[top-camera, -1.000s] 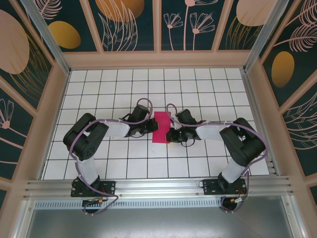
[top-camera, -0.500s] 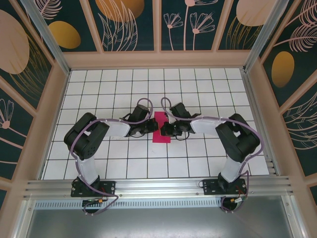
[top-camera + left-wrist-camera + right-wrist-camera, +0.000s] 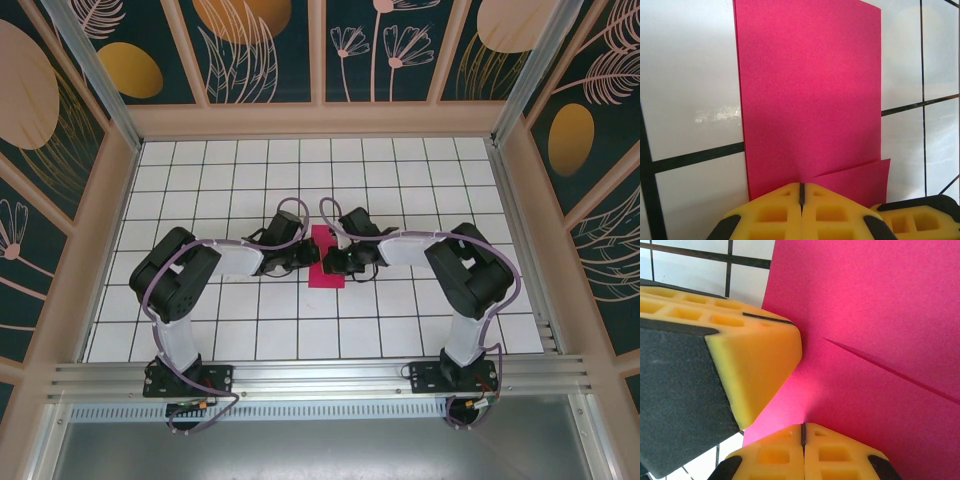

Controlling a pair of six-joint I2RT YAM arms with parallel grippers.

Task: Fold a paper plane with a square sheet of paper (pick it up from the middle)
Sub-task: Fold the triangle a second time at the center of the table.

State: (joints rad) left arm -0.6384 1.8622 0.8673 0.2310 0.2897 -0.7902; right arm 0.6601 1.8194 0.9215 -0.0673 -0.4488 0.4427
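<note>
The left gripper (image 3: 801, 194) has its 2 yellow fingers pressed together, tips down about midway along the paper (image 3: 810, 90). The right gripper (image 3: 803, 434) is likewise pressed together, its tips on the paper just beside the left one. Neither seems to pinch the paper; both look to be pressing it flat.

The paper lies in the middle of the table (image 3: 400, 180) as a narrow rectangle, so I judge 1 lengthwise fold done. A slanting flap edge shows beside the grippers, perhaps a corner fold begun. There is no pointed nose and there are no wings, so most of the folding is left.
</note>
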